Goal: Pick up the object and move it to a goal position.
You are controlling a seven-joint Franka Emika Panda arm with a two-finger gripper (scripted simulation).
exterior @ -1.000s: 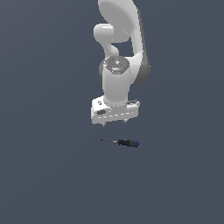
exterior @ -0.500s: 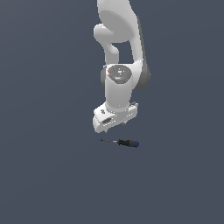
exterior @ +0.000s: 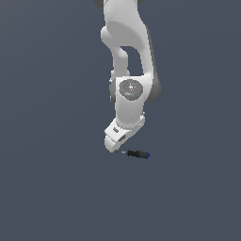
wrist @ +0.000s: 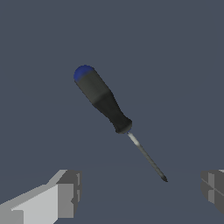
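Observation:
The object is a small screwdriver point(exterior: 137, 154) lying flat on the dark grey floor, with a black handle, a blue end and a thin metal shaft. In the wrist view the screwdriver point(wrist: 105, 103) lies slantwise across the middle, its shaft tip close to the space between my fingers. My white gripper point(exterior: 116, 148) hangs tilted just above the shaft end, toward the exterior view's left of the handle. My gripper point(wrist: 140, 192) is open, with one finger point(wrist: 61, 194) and the other point(wrist: 214, 186) set wide apart and nothing between them.
Only the plain dark grey floor point(exterior: 56, 188) surrounds the screwdriver. My white arm point(exterior: 127, 56) rises straight above the gripper.
My gripper has come down toward the screwdriver and turned about its axis. The screwdriver has not moved.

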